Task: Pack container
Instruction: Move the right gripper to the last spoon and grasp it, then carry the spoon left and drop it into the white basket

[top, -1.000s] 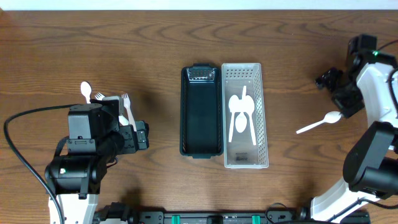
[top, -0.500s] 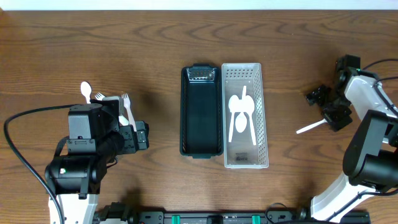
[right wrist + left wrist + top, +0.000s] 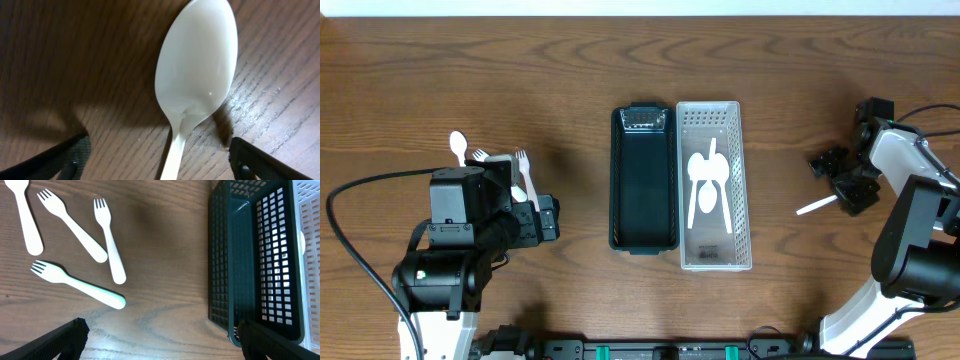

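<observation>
Mid-pickup of the spoon (image 3: 195, 75) at three o'clock, right jaws spread astride it, left jaws open too. Next, likely: closing, lifting, carrying to the white basket (image 3: 713, 125).

Two slotted baskets stand mid-table, with white plastic cutlery in one and around them.
The dark green basket (image 3: 643, 200) is empty, its long side touching the white basket (image 3: 744, 150), where white spoons (image 3: 708, 185) lie lengthwise. Another white spoon (image 3: 197, 70) lies flat on the wood, well apart toward the right arm. Three white forks (image 3: 111, 250) and a further spoon (image 3: 457, 147) lie loose toward the left arm.
</observation>
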